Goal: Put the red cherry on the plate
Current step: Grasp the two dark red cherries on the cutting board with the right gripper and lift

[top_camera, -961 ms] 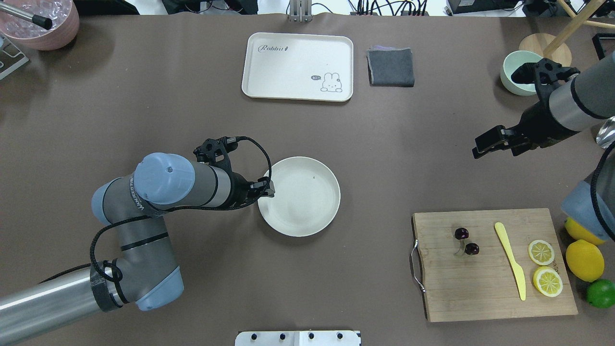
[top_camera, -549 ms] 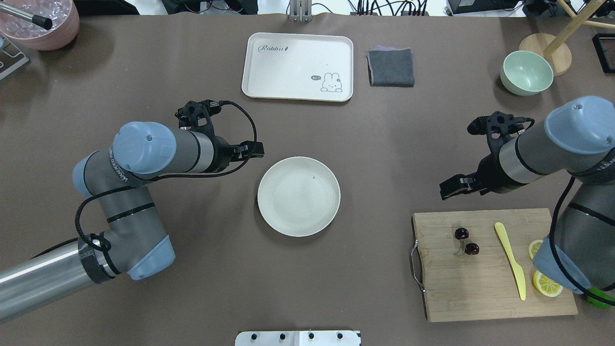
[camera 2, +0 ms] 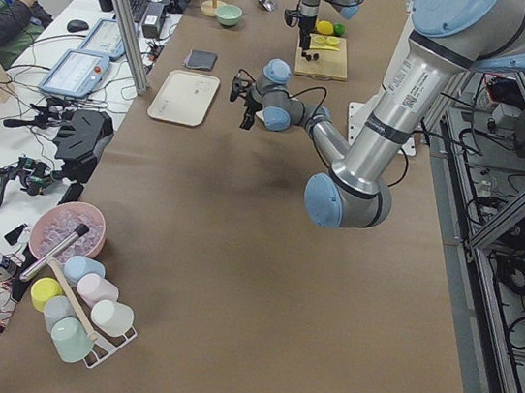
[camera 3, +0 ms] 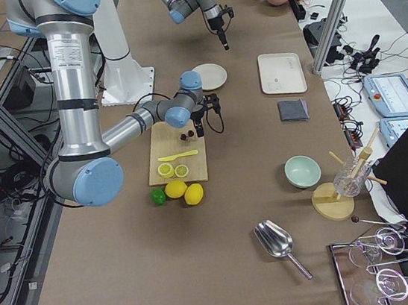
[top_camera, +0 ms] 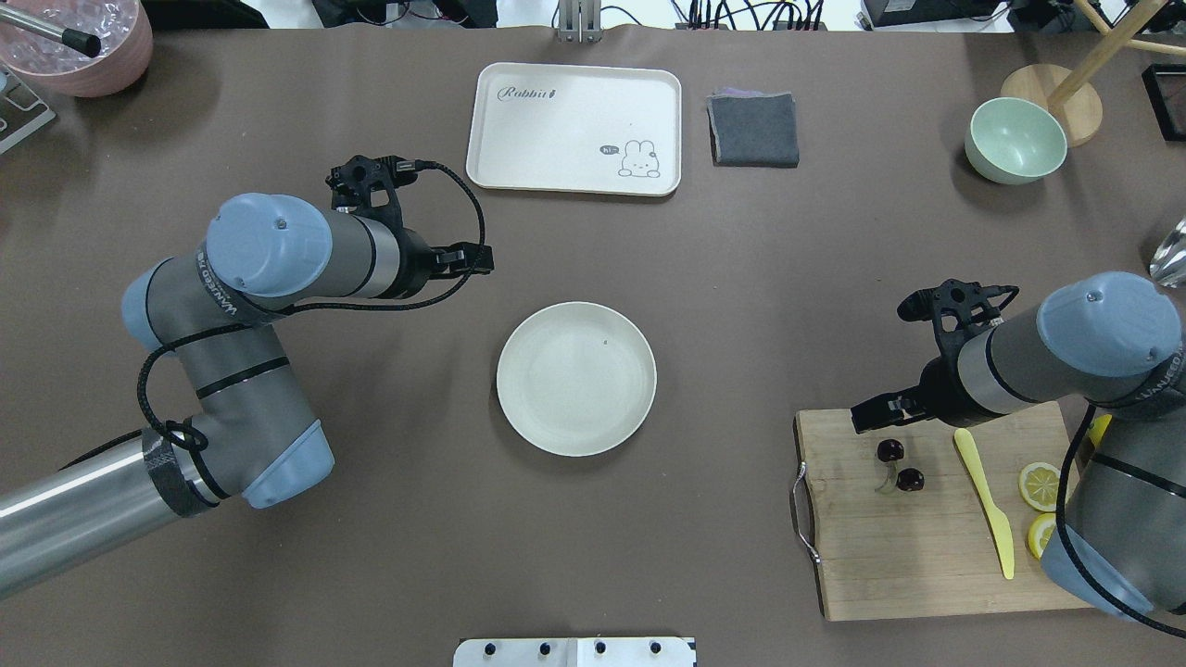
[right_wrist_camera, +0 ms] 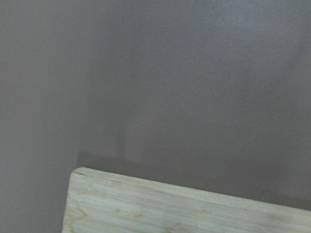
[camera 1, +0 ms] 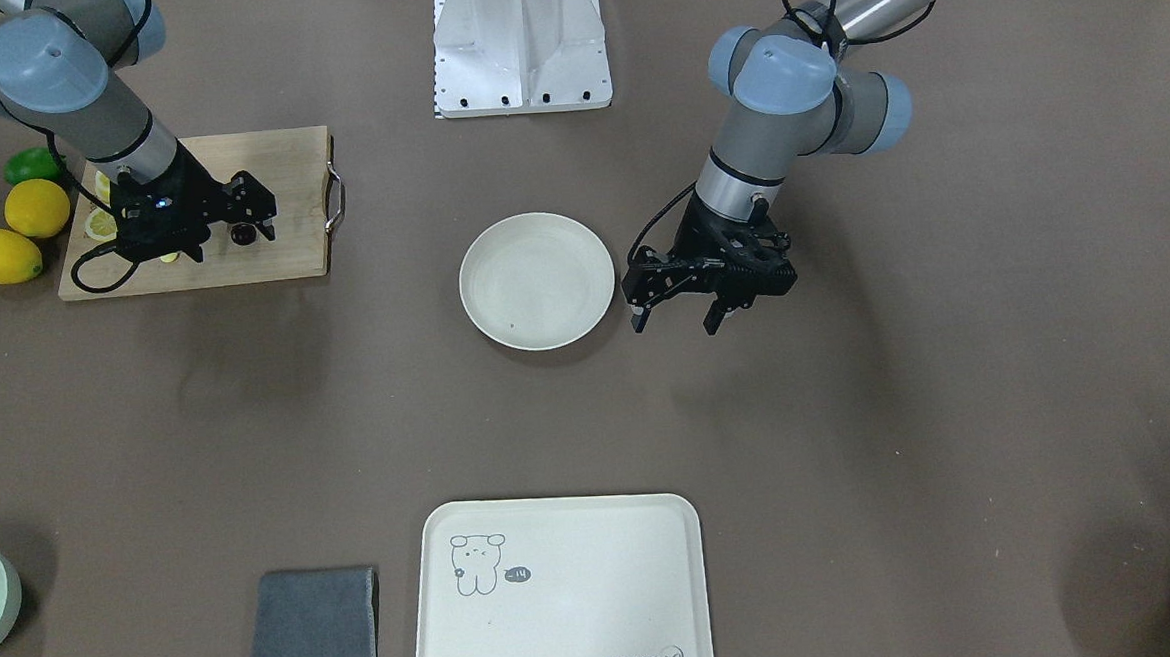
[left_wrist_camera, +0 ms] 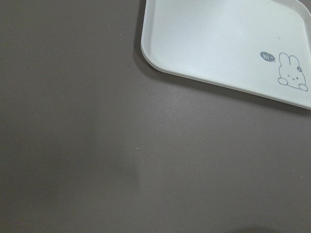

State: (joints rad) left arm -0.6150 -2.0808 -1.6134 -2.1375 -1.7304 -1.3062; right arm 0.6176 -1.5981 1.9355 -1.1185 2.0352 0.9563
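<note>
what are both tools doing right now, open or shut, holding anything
Left tool: open, empty, near the plate.
Right tool: looks open, empty; the red cherry lies on the cutting board.

On the table (top_camera: 371,556) you have one round plate (top_camera: 575,379), one rectangular tray (top_camera: 574,128), one folded grey cloth (top_camera: 753,129), one pale green bowl (top_camera: 1015,141) and one pink bowl (top_camera: 120,69). One wooden cutting board (top_camera: 917,565) carries one red cherry (top_camera: 890,450) — a joined pair, so two fruits — plus one yellow knife (top_camera: 984,500) and two lemon halves (top_camera: 1041,484). Off the board's edge, you have two whole lemons (camera 1: 37,208) and one lime (camera 1: 28,165).
</note>
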